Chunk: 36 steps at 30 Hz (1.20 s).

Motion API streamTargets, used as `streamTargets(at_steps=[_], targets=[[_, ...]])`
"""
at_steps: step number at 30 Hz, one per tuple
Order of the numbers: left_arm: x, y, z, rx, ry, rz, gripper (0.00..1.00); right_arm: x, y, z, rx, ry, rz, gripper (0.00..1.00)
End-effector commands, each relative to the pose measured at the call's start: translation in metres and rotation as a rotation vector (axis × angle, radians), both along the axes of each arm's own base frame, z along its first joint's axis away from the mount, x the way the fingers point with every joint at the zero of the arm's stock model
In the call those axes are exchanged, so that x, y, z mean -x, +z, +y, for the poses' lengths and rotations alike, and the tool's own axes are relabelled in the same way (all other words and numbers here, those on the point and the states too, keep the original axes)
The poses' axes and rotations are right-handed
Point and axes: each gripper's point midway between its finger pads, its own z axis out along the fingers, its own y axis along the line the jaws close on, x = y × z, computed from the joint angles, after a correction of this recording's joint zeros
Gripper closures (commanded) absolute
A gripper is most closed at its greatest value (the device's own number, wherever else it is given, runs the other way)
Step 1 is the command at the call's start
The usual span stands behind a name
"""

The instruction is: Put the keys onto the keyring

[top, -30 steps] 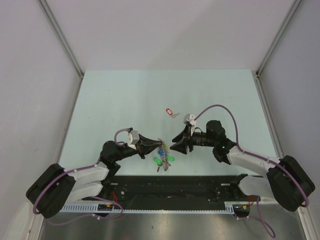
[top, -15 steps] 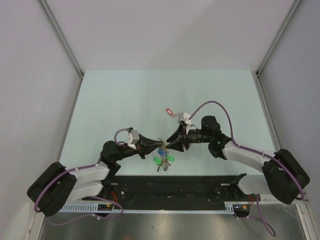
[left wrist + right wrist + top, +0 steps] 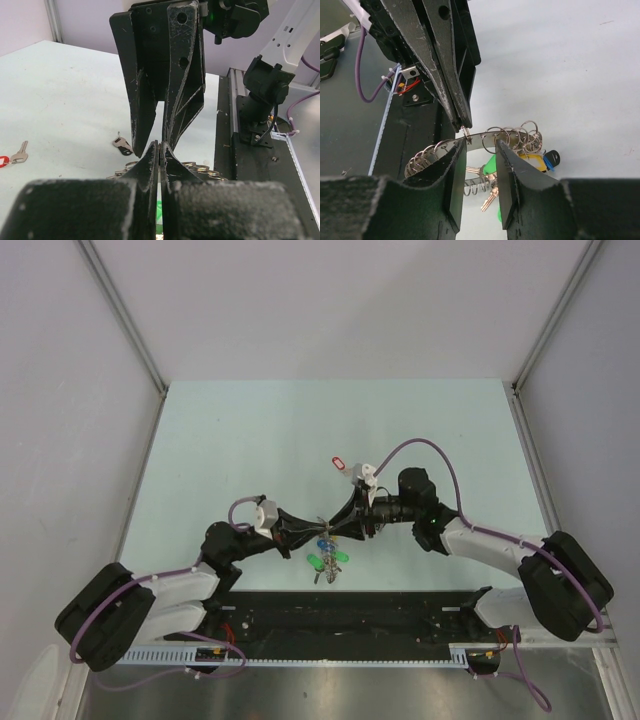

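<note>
The keyring [image 3: 322,536] hangs between my two grippers near the table's front edge. In the right wrist view it is a grey metal hoop [image 3: 490,136] carrying several small split loops, with green tags [image 3: 490,165], a blue tag [image 3: 551,159] and a yellow tag hanging below. My left gripper [image 3: 312,528] is shut on the hoop at one small loop [image 3: 466,134]; its fingertips meet [image 3: 160,150]. My right gripper [image 3: 343,527] is open, its jaws straddling the hoop [image 3: 480,170]. A red-tagged key [image 3: 340,463] lies loose behind them. A black-tagged key [image 3: 122,145] lies on the table beyond.
The black base rail [image 3: 350,615] runs along the near edge just below the keyring. The right arm's base [image 3: 262,95] stands on it. Grey walls enclose the table [image 3: 250,430] on three sides.
My right gripper has moved left toward the left gripper and now straddles the keyring. The left gripper and the keyring have stayed in place.
</note>
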Motion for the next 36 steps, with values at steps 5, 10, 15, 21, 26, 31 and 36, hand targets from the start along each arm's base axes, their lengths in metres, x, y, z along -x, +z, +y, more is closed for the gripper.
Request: streamTargets(at_steps=[5, 10, 15, 21, 26, 31, 36], targets=[[0.003, 0.027, 0.001, 0.075, -0.011, -0.082, 1.0, 0.002, 0.02, 0.01, -0.044, 0.065, -0.059, 0.74], [0.003, 0.028, 0.001, 0.08, -0.012, -0.082, 1.0, 0.003, 0.02, 0.01, -0.035, 0.072, -0.062, 0.97], [0.001, 0.027, 0.001, 0.078, -0.004, -0.07, 0.98, -0.003, 0.024, 0.003, 0.014, 0.051, -0.07, 1.0], [-0.013, 0.031, 0.001, 0.094, 0.054, 0.045, 0.7, -0.026, 0.029, -0.023, 0.184, -0.025, -0.074, 1.0], [-0.034, 0.063, 0.001, 0.077, 0.146, 0.14, 0.43, -0.046, 0.028, -0.041, 0.281, -0.084, -0.042, 1.0], [-0.051, 0.08, 0.012, -0.168, 0.252, 0.153, 0.22, -0.063, 0.034, -0.043, 0.372, -0.102, -0.06, 1.0], [-0.053, 0.094, 0.018, -0.371, 0.227, 0.063, 0.15, -0.066, 0.047, -0.047, 0.421, -0.072, -0.116, 1.0]])
